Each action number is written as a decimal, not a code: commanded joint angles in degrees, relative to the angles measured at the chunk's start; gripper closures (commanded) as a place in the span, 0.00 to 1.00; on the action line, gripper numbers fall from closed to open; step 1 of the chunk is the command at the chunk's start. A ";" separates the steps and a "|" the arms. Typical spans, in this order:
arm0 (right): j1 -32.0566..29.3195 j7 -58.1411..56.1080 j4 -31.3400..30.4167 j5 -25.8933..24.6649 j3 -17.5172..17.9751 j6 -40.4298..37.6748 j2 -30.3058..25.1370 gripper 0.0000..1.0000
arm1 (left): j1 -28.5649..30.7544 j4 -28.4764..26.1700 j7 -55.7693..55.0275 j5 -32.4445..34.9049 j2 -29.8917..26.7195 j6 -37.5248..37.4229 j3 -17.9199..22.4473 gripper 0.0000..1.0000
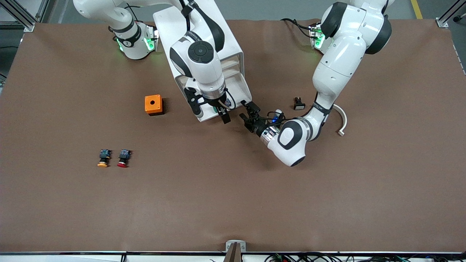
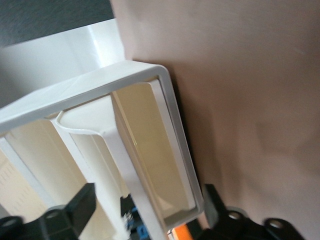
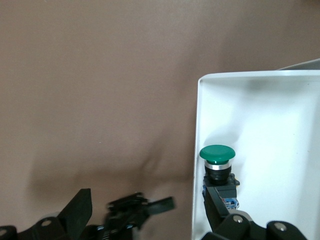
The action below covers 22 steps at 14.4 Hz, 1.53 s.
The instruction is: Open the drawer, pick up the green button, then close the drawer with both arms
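The white cabinet (image 1: pixel 231 38) stands near the robots' bases with the drawer (image 1: pixel 238 91) pulled out toward the front camera. In the right wrist view the green-capped button (image 3: pixel 217 156) lies in the drawer's white tray (image 3: pixel 270 115). My right gripper (image 3: pixel 147 202) is open over the drawer's edge (image 1: pixel 210 112): one finger (image 3: pixel 217 207) is in the tray at the button's blue rear, the other over the table. My left gripper (image 1: pixel 246 114) is open beside the drawer's corner, with the beige front's white edge (image 2: pixel 170 165) between its fingers (image 2: pixel 75 207). The button is hidden in the front view.
An orange box (image 1: pixel 153 104) sits toward the right arm's end. A yellow-capped button (image 1: pixel 103 158) and a red-capped button (image 1: pixel 123 158) lie nearer the front camera. A small black part (image 1: pixel 299 104) and a white curved piece (image 1: pixel 342 122) lie beside the left arm.
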 commanded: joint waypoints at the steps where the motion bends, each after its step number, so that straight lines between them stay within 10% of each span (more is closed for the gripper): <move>1: 2.13 3.19 0.15 -3.55 -0.50 0.49 1.71 0.00 | 1.42 -0.08 10.56 -0.32 -1.72 -0.26 -0.35 0.00; 9: 6.70 3.81 -3.62 -8.31 -0.50 0.41 2.78 0.00 | 1.51 6.16 38.79 13.02 -3.73 0.69 0.18 0.00; 18: 7.76 5.92 -6.26 -12.35 -0.50 1.37 2.69 0.00 | -2.18 6.16 44.87 32.71 -10.94 22.22 -0.70 0.00; 22: 7.67 4.87 -6.00 -12.44 -0.50 1.11 2.25 0.63 | -4.02 6.08 44.87 39.74 -11.91 28.55 -0.79 0.00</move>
